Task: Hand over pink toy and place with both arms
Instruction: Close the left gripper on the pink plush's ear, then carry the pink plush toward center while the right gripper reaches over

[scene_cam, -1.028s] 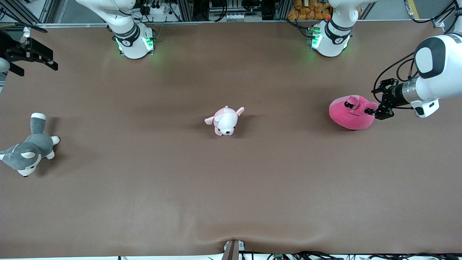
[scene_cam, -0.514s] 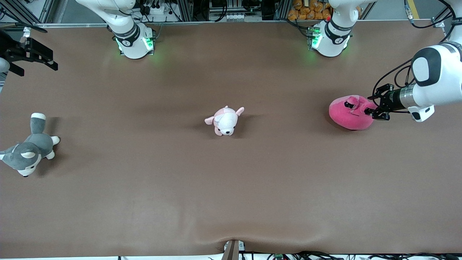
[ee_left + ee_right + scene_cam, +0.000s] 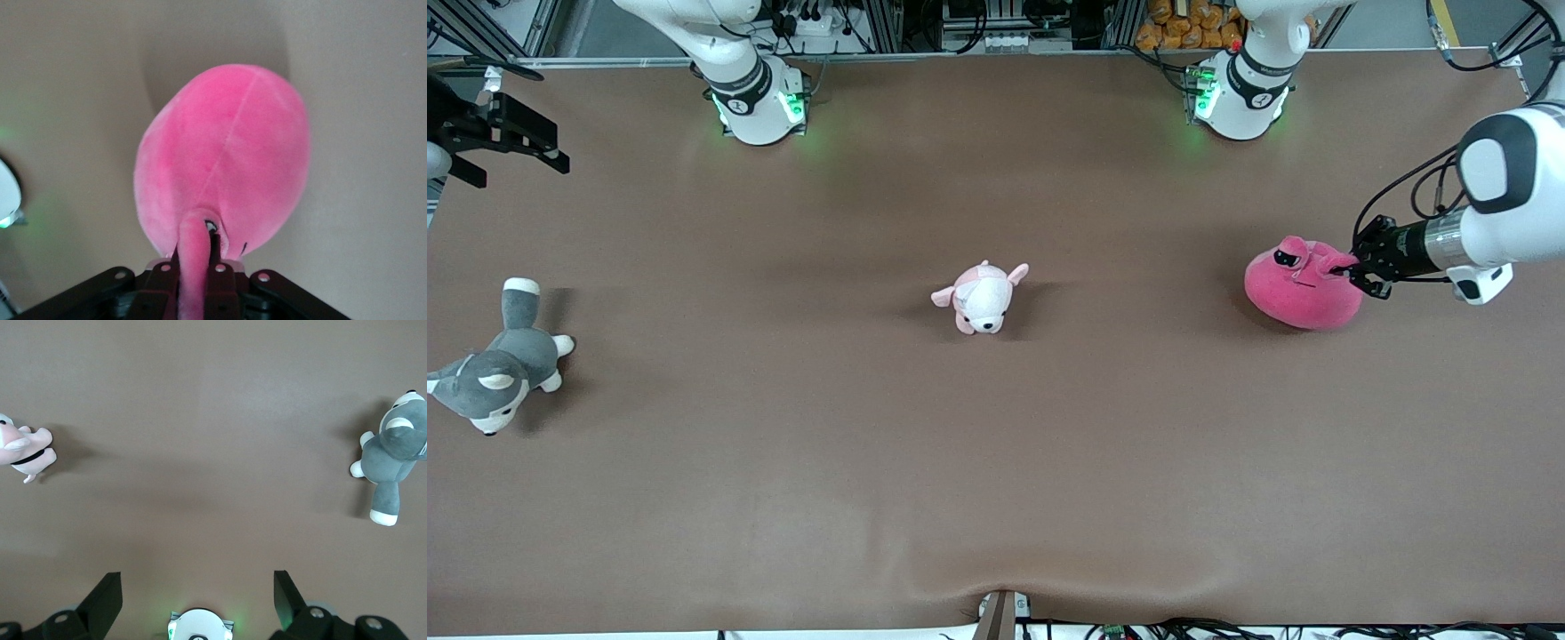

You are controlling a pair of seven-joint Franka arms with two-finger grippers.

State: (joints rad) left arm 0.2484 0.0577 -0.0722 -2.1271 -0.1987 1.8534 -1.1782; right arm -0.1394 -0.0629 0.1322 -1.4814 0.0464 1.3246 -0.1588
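The pink toy (image 3: 1301, 286), a hot-pink rounded plush with two stalk eyes, is at the left arm's end of the table, tilted with one side raised off the brown surface. My left gripper (image 3: 1352, 264) is shut on one of its stalk eyes. In the left wrist view the toy (image 3: 223, 153) hangs in front of the gripper (image 3: 197, 248), with the pink stalk pinched between the black fingers. My right gripper (image 3: 556, 162) is open and empty, waiting high over the right arm's end of the table; its fingertips (image 3: 105, 597) show spread in the right wrist view.
A small pale-pink-and-white puppy plush (image 3: 982, 297) lies at the table's middle. A grey-and-white husky plush (image 3: 498, 364) lies at the right arm's end. Both arm bases (image 3: 758, 100) stand along the table's top edge.
My left gripper has closed on the pink toy's stalk eye and moved down slightly; the toy has tilted and shifted slightly. The right arm has not moved.
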